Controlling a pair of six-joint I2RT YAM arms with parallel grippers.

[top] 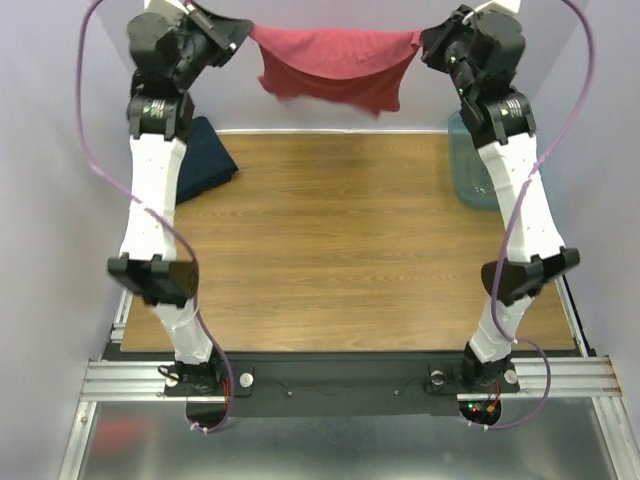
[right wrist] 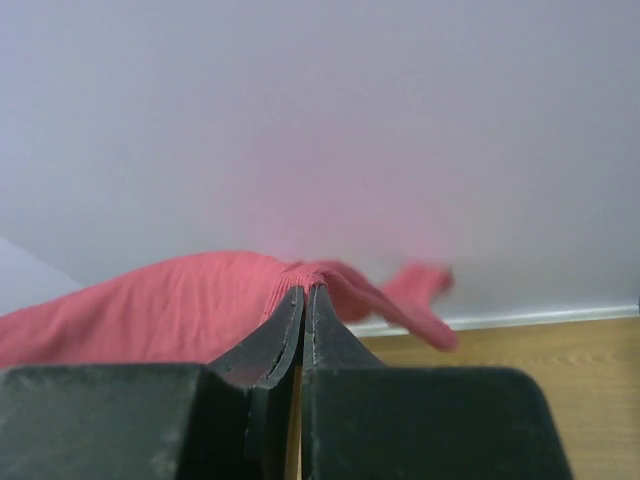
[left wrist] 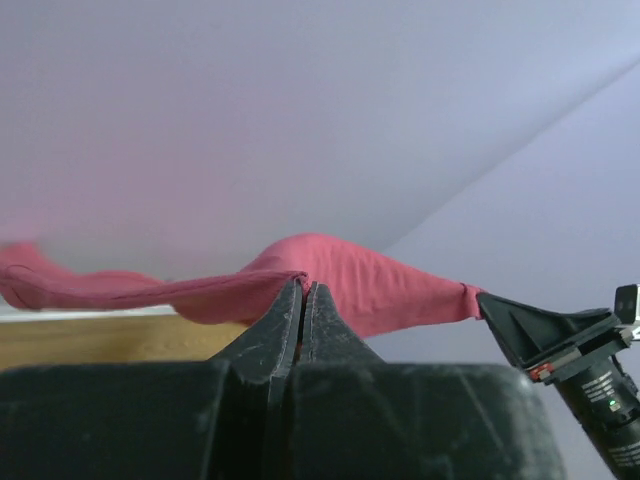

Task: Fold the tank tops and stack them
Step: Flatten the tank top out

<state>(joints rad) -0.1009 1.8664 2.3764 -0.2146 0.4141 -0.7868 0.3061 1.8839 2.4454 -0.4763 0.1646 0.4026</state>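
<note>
**Top view.** Both arms reach high over the 12 o'clock end of the worktop (top: 350, 240). The left claw (top: 243, 36) and right claw (top: 426, 45) each pinch an upper corner of the maroon tank top (top: 335, 65). It hangs in the air between them, top edge taut and lower edge sagging free. We judge this spread hold lets the cloth drop flat before it is laid down. The navy tank top (top: 205, 160) lies folded at 10 o'clock, partly behind the left arm. A blue tub (top: 468, 165) stands at 2 o'clock.

**Left wrist.** The jaws are closed to a slit with red cloth nipped at the tips. The fabric runs toward 3 o'clock, to the other claw.

**Right wrist.** The jaws are likewise clamped on a ribbed edge, and a loose strap droops toward 3 o'clock.

We judge the maroon top's fold is not yet begun, and that the navy square marks the stack site.
</note>
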